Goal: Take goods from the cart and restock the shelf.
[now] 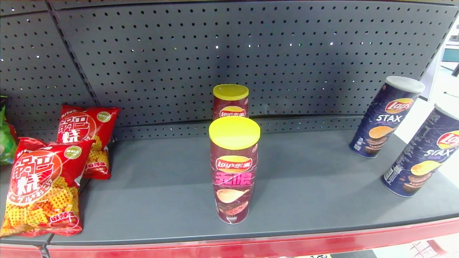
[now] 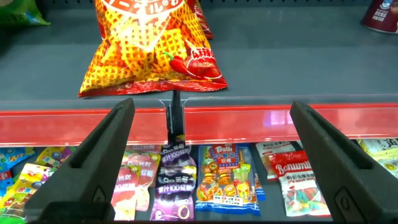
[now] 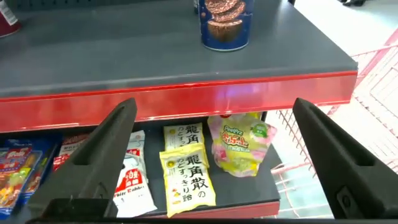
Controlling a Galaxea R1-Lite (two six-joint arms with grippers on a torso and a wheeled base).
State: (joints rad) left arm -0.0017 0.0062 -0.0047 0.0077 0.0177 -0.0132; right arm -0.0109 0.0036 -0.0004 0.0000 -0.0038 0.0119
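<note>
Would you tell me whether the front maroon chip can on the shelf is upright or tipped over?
Upright: the front maroon chip can stands on its base on the shelf, yellow lid on top.

dark pegboard wall, pale floor

Grey shelf, red front lip; dark grey pegboard, dotted holes. Yellow lids on front maroon can and rear maroon can. Pale grey lids on inner navy can, outer navy can. Yellow lattice print on front red bag, rear red bag. At left edge, green bag.
</note>
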